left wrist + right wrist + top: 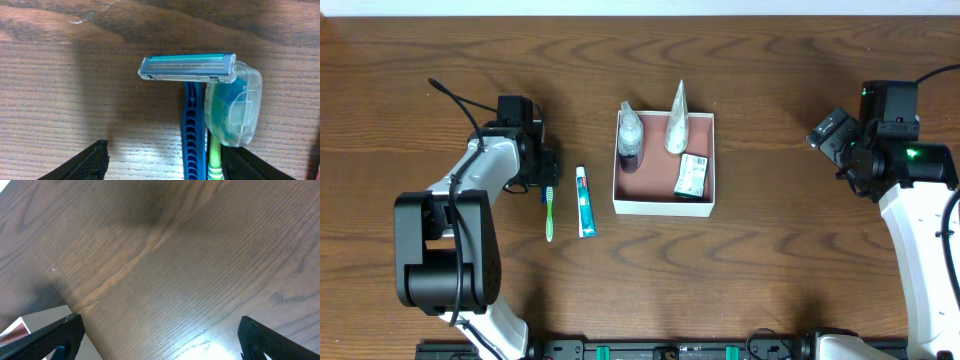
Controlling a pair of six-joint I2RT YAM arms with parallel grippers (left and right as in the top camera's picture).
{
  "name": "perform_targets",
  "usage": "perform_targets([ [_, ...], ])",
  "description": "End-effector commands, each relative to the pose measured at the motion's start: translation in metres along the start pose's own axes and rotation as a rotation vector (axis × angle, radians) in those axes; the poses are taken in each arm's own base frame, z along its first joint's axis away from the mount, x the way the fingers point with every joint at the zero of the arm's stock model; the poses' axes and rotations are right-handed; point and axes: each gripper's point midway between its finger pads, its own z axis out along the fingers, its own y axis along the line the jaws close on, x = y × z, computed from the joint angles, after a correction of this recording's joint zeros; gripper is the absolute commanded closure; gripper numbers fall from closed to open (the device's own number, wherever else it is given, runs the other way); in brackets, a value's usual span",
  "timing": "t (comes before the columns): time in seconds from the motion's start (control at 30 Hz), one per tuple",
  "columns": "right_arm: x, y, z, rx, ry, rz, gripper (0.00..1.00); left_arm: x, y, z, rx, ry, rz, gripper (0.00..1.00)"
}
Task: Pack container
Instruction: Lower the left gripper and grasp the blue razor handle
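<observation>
The container (665,205), a square white box with a pinkish floor, sits mid-table and holds a small bottle (631,135), a white tube (677,120) and a green-and-white packet (691,175). Its corner shows in the right wrist view (40,320). My left gripper (547,170) is open, low over the table left of the box. In the left wrist view, between its fingers (167,155), lie a blue razor (187,67) and a green toothbrush with a clear head cap (235,107). My right gripper (830,135) is open and empty (160,330) right of the box.
A toothpaste tube (585,200) lies between the toothbrush (549,215) and the box's left wall. The left arm's base (551,348) stands at the front left, the right arm (920,200) at the right edge.
</observation>
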Motion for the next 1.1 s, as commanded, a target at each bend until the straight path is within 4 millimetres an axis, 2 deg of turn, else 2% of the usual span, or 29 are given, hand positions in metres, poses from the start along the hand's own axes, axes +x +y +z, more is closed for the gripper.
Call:
perform_targets([
  [0.0,-0.003,-0.001,-0.001,0.003,-0.006,-0.009,0.01,0.002,0.003,0.001,-0.020,0.013,0.011,0.28],
  [0.13,-0.003,-0.001,-0.001,0.003,-0.006,-0.009,0.01,0.003,0.003,-0.002,-0.019,0.014,0.002,0.28],
  [0.47,-0.003,-0.001,-0.001,0.003,-0.006,-0.008,0.01,-0.012,0.004,-0.029,-0.023,-0.074,0.000,0.28],
  [0.67,-0.003,-0.001,-0.001,0.003,-0.006,-0.009,0.01,-0.013,0.005,-0.026,-0.026,-0.074,0.024,0.28],
  [1.07,-0.003,-0.001,-0.001,0.003,-0.006,-0.009,0.01,-0.003,0.009,0.000,-0.057,-0.005,0.027,0.28],
])
